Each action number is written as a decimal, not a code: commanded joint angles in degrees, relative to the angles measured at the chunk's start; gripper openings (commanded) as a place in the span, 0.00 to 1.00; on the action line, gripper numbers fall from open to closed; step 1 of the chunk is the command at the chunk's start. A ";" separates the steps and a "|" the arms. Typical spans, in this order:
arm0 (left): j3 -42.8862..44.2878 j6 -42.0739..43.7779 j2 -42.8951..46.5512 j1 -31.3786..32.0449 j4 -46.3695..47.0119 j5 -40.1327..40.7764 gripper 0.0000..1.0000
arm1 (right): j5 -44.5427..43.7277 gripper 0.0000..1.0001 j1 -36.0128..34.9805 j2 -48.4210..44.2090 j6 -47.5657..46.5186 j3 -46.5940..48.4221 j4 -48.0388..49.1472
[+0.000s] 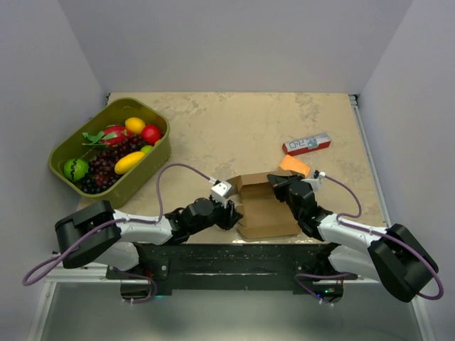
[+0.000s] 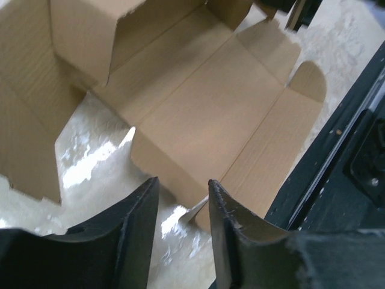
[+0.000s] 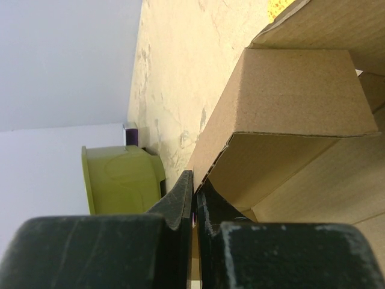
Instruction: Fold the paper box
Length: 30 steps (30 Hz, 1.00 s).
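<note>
A plain brown corrugated-cardboard paper box (image 1: 266,209), half formed, sits at the near middle of the beige marbled table (image 1: 213,128), between two robot arms. The right hand (image 1: 279,183), at the box's far side, has its black fingers pressed together on the top edge of a raised wall, with a thin strip of cardboard apparently pinched between them. The left hand (image 2: 182,183) is low at the near-left corner of the flat floor panel. Its fingers are apart and the corner lies in the gap, not visibly gripped.

The sheet looks light and thin. It is probably stiff across each panel but ready to hinge at its creases, and likely to slide on the smooth table or spring back open. A free flap edge close to a crease seems the best place to hold it, with the standing wall steadied. A hard pinch could crush the edge.

A small orange block (image 1: 295,165) and a narrow red-and-white carton (image 1: 307,145) lie just beyond the box to the far right. An olive-green tray (image 1: 142,177) of toy fruit stands well apart at far left.
</note>
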<state>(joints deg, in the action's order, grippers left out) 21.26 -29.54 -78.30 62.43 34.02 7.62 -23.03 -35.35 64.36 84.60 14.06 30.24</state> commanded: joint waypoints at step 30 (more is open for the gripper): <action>0.10 -9.04 -21.81 0.41 14.59 -2.35 0.21 | -3.95 0.00 -0.24 0.07 -2.68 0.44 -3.61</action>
<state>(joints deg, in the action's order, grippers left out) 22.00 -37.91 -98.65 62.65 53.19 4.71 -23.77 -35.35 64.47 84.49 14.06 30.30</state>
